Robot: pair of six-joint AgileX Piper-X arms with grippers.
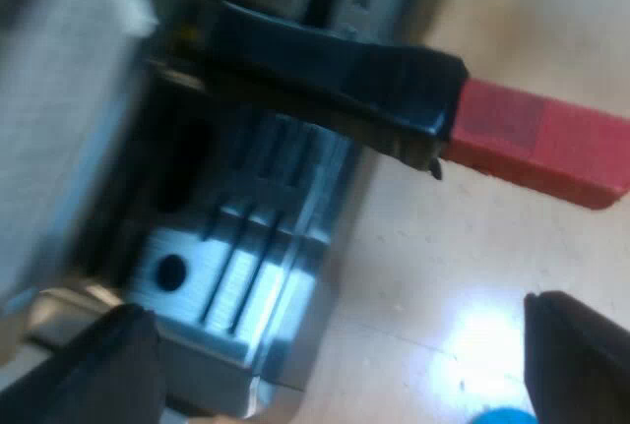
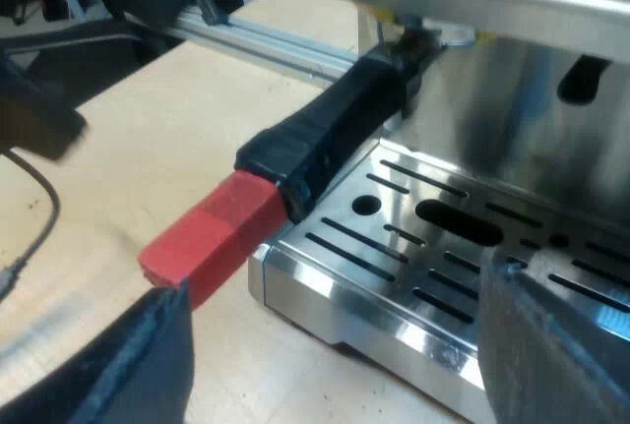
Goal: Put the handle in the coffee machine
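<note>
Hovering low over the pale wooden table (image 1: 443, 276), the left gripper (image 1: 340, 345) has its fingers spread wide and empty. The right gripper (image 2: 345, 335), also open, faces the slotted steel drip tray (image 2: 443, 247). Beyond, the matte black handle (image 2: 335, 139) with its squared red end (image 2: 207, 237) juts from the espresso machine (image 2: 512, 99) front toward seven o'clock.
</note>
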